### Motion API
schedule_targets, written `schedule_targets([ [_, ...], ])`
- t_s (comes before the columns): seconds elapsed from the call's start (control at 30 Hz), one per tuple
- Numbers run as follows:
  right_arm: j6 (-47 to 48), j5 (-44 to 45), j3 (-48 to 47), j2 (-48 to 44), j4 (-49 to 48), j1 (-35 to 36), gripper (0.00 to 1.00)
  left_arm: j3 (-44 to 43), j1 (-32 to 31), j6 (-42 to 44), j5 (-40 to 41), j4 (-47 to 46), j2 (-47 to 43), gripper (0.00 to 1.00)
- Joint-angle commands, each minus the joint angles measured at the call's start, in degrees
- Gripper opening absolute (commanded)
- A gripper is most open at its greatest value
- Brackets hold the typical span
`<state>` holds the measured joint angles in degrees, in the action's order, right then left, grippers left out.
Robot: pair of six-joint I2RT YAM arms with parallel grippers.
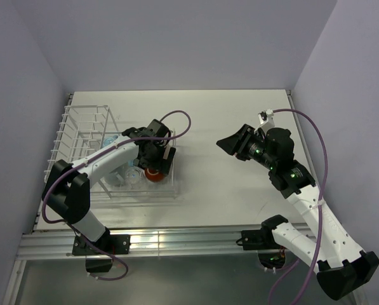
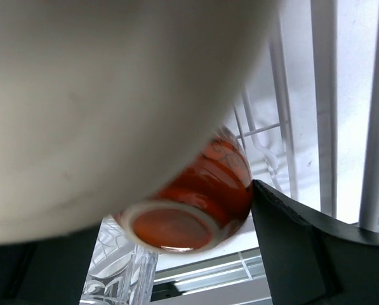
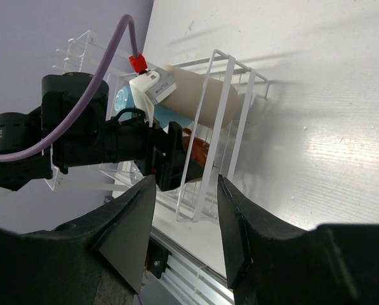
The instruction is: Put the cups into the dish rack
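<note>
The white wire dish rack (image 1: 81, 117) stands at the left of the table. My left gripper (image 1: 156, 159) reaches into its near right end and is open around the red-orange cup (image 1: 154, 175), which sits base-up between the fingers (image 2: 303, 254). In the left wrist view the red-orange cup (image 2: 189, 206) sits under the cream cup (image 2: 100, 95), which fills the frame. The right wrist view shows the cream cup (image 3: 202, 95) lying on its side in the rack (image 3: 240, 127). Light blue cups (image 1: 108, 140) sit further in, partly hidden by the arm. My right gripper (image 1: 230, 145) is open and empty, right of the rack.
A clear glass object (image 2: 113, 273) stands in the rack beside the red-orange cup. A clear tray edge (image 1: 132, 194) runs under the rack's near side. The metal rail (image 1: 176, 241) borders the table's near edge. Walls close in on the left, far and right sides.
</note>
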<state>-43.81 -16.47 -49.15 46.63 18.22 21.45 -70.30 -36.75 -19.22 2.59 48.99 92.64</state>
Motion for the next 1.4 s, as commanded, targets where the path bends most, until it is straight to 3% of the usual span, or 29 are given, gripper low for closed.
schedule_targets([
  [0.0,0.9,0.9,-0.9,-0.3,-1.1,-0.3,0.51,-1.8,-1.8,-0.1,-2.9,-2.6,-0.1,0.99],
  [0.8,0.7,0.6,-0.4,-0.6,-1.3,-0.4,0.52,-4.5,-1.8,-0.9,-2.9,-1.4,-3.3,0.98],
  [1.37,1.1,0.4,-0.5,0.1,-1.4,-0.3,0.52,-10.8,-1.8,-1.8,2.9,3.5,-6.0,0.98],
])
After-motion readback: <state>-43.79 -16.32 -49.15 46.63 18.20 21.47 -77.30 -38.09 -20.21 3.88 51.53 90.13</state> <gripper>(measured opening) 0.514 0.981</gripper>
